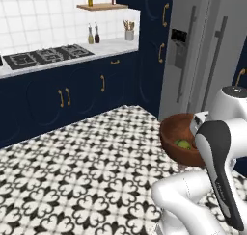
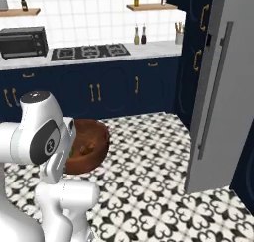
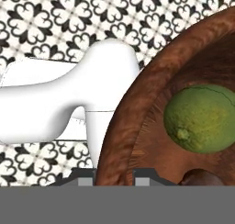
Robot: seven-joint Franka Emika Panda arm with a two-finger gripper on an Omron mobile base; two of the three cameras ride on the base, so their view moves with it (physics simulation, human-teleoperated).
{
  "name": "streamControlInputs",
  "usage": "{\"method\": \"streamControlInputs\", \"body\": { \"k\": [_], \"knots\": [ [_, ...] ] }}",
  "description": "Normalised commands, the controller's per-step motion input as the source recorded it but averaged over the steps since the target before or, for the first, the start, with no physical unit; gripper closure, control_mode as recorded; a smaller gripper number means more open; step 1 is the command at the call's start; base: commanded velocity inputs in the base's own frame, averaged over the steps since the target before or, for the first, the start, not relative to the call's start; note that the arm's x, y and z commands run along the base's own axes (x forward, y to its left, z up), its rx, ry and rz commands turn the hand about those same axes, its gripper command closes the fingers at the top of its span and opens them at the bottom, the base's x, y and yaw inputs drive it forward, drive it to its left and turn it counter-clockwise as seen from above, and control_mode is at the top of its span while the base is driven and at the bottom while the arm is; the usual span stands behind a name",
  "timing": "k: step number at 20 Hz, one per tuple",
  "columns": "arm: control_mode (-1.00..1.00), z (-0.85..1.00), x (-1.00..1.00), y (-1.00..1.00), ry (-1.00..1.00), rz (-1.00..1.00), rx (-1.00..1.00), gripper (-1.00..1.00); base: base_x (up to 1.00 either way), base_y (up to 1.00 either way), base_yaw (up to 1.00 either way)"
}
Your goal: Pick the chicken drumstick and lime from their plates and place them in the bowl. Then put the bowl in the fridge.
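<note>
right, the two-finger gripper (image 3: pixel 114 175) is clamped tight on the rim of the deep reddish-brown wooden bowl (image 3: pixel 137 108), smooth green lime (image 3: pixel 202 118) and reddish-brown chicken drumstick (image 2: pixel 89 148) inside. best carried level to the tall grey fridge (image 1: pixel 202 51) ahead, door ajar. no readable writing anywhere.

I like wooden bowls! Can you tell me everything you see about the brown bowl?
The bowl is deep, round and dark reddish-brown, with a wood-like grain. It is held up off the tiled floor, tilted, near the fridge. The gripper is shut on its rim, one finger inside and one outside. Inside lie the lime and the drumstick.
</note>
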Motion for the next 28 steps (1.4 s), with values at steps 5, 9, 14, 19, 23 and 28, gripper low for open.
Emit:
{"method": "streamControlInputs", "body": {
  "k": [5, 9, 14, 19, 23, 28],
  "knots": [
    [1.0, 0.0, 0.0, 0.0, 0.0, 0.0, 0.0, 1.0, 1.0, 0.28, -0.44],
    [1.0, 0.0, 0.0, 0.0, 0.0, 0.0, 0.0, 1.0, 1.0, 0.71, -0.48],
    [1.0, 0.0, 0.0, 0.0, 0.0, 0.0, 0.0, 1.0, 1.0, 0.9, -0.52],
    [1.0, 0.0, 0.0, 0.0, 0.0, 0.0, 0.0, 1.0, 1.0, 1.0, -0.49],
    [1.0, 0.0, 0.0, 0.0, 0.0, 0.0, 0.0, 1.0, 1.0, 1.0, -0.4],
    [1.0, 0.0, 0.0, 0.0, 0.0, 0.0, 0.0, 1.0, 0.9, 0.92, -0.53]
  ]
}}
